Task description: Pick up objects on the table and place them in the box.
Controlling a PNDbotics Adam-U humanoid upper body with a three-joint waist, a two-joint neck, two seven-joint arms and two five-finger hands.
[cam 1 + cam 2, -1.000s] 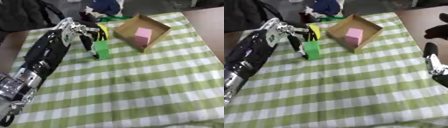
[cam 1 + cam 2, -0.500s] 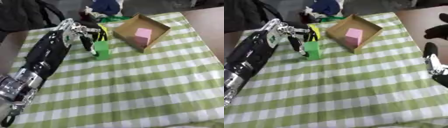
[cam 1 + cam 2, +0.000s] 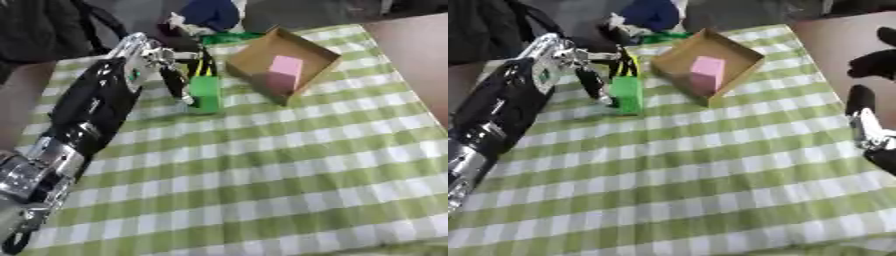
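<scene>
Beside the box (image 3: 282, 55), the left hand (image 3: 168, 60) grips the upright green block (image 3: 206, 92) from its left side.

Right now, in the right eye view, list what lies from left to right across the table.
Robot's black left hand → upright green block at its fingers → brown cardboard box holding a pink block → robot's right hand at the right edge, beyond the green-and-white checked tablecloth.
</scene>
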